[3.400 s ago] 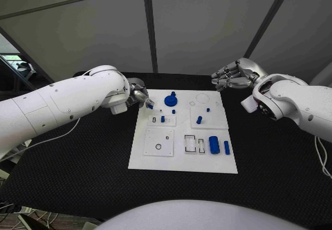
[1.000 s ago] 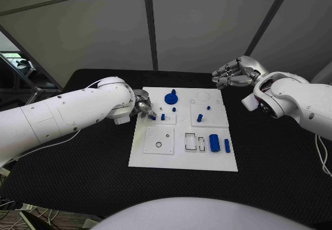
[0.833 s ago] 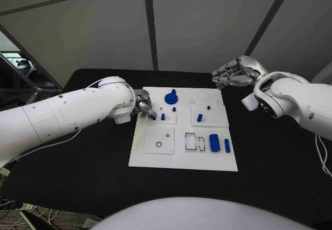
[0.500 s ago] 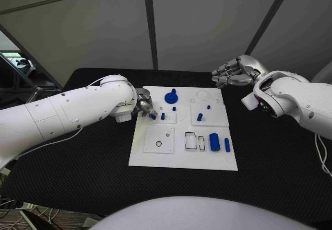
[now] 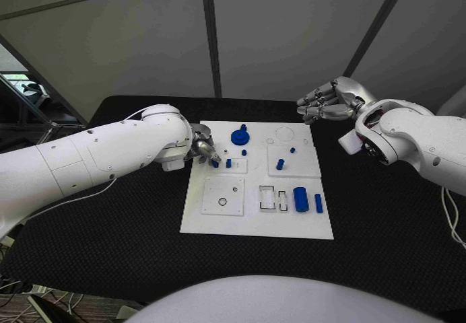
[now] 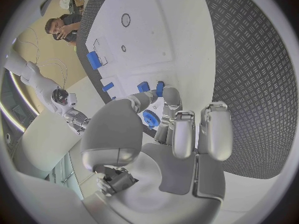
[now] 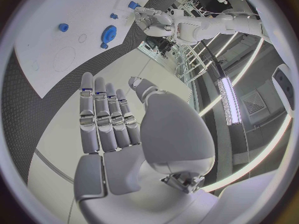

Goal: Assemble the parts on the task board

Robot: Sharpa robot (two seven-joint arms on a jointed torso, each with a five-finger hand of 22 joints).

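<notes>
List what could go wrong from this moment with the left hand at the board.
1. The left hand pinches a small blue part at its fingers' tips; so slight a hold could let it slip or tilt before it seats.
2. Those fingers work close to other blue pegs on the task board, so a sideways move might knock one.
3. The right hand hovers off the board, giving no steadying.

Black worktop with one white plate.
The task board lies flat at the frame's centre, directly on the textured black surface.

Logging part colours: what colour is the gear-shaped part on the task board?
Blue; the gear-shaped part shows best in the wrist views.
</notes>
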